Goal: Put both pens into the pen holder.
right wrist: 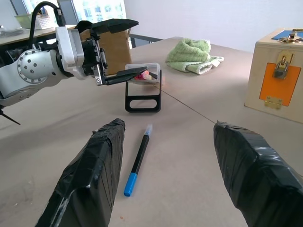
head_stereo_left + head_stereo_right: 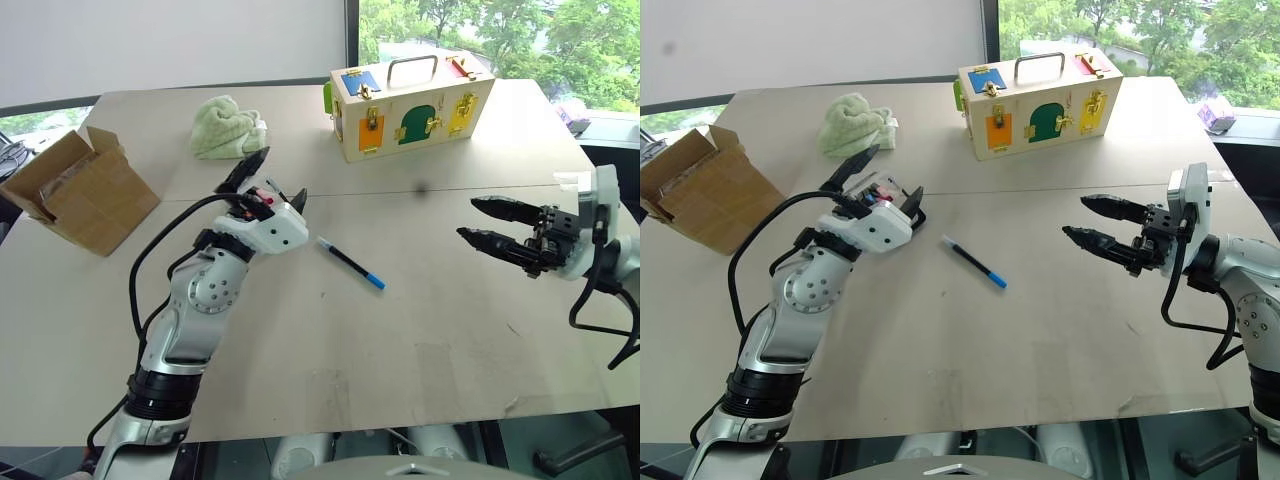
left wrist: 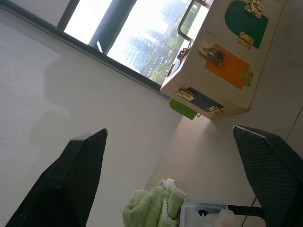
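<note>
A black pen with a blue tip (image 2: 350,263) lies flat on the table, in the middle between my two arms. The pen holder (image 1: 142,97), a small tray with a black loop handle, stands to its left. Something red-pink (image 1: 140,74) rests in the tray; I cannot tell whether it is the other pen. My left gripper (image 2: 270,185) hovers open right over the holder, one finger (image 1: 125,74) close by the tray, nothing between the fingers. My right gripper (image 2: 468,218) stands open above the table at the right, pointing toward the pen and well apart from it.
A brown cardboard box (image 2: 80,190) sits at the table's left edge. A green towel (image 2: 228,126) lies behind the holder. A pale wooden box with coloured doors (image 2: 410,105) stands at the back. Bare tabletop surrounds the pen.
</note>
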